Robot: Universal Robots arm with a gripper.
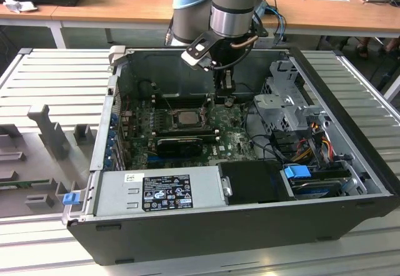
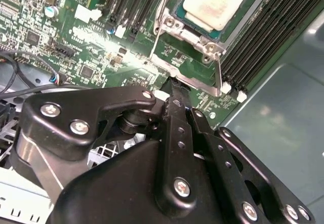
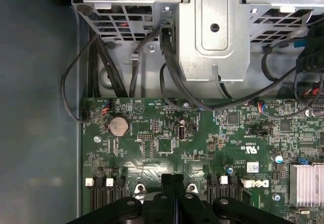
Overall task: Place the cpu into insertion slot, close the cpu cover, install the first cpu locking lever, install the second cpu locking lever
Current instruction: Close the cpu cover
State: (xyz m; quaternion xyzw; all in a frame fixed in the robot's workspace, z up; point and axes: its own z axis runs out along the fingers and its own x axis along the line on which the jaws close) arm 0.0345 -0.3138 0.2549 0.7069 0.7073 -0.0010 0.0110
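The cpu (image 1: 185, 117) lies flat in the insertion slot (image 1: 167, 118) on the green board, its pale top (image 2: 215, 1) facing up. The cpu cover (image 2: 188, 30), a silver metal frame, lies down around the chip. A thin locking lever (image 2: 218, 72) runs along one side of the socket. My gripper (image 1: 225, 98) hangs just off the socket's corner, on the exterior view's right of the chip. Both wrist views show its black fingers (image 2: 174, 89) pressed together, so the gripper (image 3: 172, 179) is shut with nothing visible between them.
The open computer case holds a grey power supply (image 1: 162, 192) at the front, a metal drive cage (image 1: 290, 101) and cables (image 1: 303, 145) on the exterior view's right. A long black card (image 1: 181, 143) sits in front of the socket. Memory slots (image 2: 258, 46) flank it.
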